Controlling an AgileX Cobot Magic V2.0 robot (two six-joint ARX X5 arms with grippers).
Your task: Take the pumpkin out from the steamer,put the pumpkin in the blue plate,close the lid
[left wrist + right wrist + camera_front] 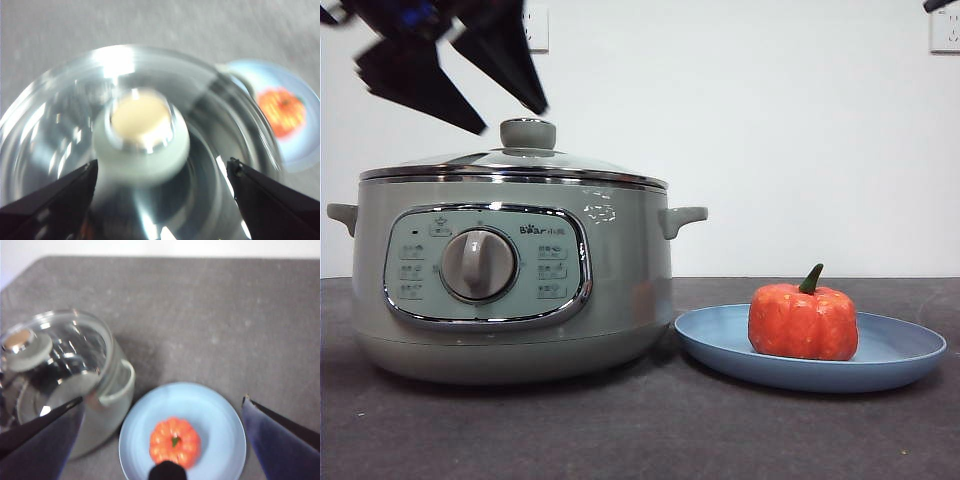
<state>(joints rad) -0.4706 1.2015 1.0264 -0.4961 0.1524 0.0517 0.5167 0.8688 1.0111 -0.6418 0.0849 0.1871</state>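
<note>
The sage-green steamer (510, 270) stands on the left of the table with its glass lid (520, 160) seated on it. My left gripper (505, 110) hovers open just above and beside the lid's knob (528, 132). In the left wrist view that gripper (162, 164) straddles the knob (142, 132) without touching it. The orange pumpkin (803, 320) sits upright in the blue plate (900, 355), to the right of the steamer. My right gripper (162, 400) is open high above the plate (210, 410) and pumpkin (175, 440), holding nothing.
The dark grey table (640, 430) runs to a white wall with sockets (945, 30). The steamer's side handle (682, 218) reaches toward the plate. A black tip of the right arm (940, 5) shows at the top right corner.
</note>
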